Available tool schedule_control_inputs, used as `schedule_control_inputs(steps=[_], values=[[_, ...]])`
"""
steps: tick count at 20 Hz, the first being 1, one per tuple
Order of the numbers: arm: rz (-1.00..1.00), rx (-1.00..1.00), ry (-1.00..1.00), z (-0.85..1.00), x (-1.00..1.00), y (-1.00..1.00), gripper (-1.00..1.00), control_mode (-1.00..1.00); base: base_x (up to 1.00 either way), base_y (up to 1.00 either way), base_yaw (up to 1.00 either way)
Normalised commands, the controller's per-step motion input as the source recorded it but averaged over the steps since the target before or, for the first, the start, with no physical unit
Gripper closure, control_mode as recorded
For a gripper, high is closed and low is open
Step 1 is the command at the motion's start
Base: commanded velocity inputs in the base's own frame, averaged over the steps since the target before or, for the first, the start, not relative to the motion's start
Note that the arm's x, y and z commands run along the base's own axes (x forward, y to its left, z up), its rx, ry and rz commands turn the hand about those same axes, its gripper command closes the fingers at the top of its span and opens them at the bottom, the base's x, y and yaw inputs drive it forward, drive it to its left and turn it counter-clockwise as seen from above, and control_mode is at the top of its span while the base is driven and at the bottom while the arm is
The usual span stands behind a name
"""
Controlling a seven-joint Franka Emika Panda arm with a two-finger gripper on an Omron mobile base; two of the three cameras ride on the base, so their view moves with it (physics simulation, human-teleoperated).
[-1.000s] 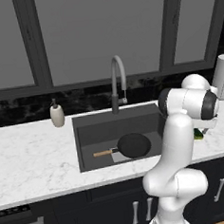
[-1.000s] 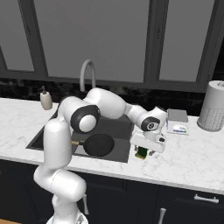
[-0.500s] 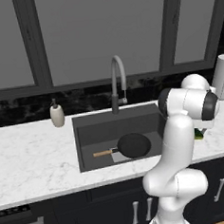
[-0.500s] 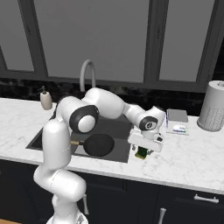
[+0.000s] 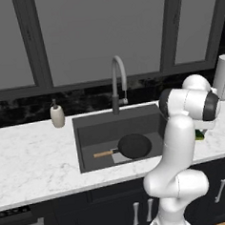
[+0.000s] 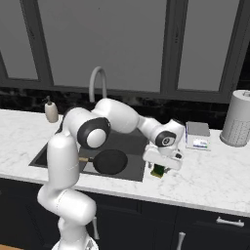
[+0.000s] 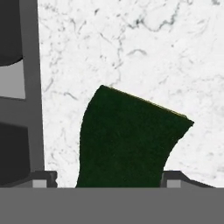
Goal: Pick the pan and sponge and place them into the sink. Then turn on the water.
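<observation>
Hand view showed the sponge [image 7: 129, 140] lying green side up on the white marble desk [image 7: 131, 43], directly below the camera, with one dark finger tip at each side of it. The fingers [image 6: 158, 169] stood wide, straddling the sponge without clamping it. Right base view placed the sponge just right of the sink [image 6: 128, 141]. The pan [image 5: 134, 145] lay inside the sink.
</observation>
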Motion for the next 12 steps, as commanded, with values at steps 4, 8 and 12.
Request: schedule_control_inputs(steps=[4,8,12], values=[[0.00,0.00,-0.08,-0.28,0.00,0.00,-1.00,-1.00,0.00,0.00,0.00],[0.00,0.00,-0.11,-0.31,0.00,0.02,-1.00,-1.00,0.00,0.00,0.00],[0.00,-0.01,-0.10,-0.32,0.00,0.14,-1.00,-1.00,0.00,0.00,0.00]])
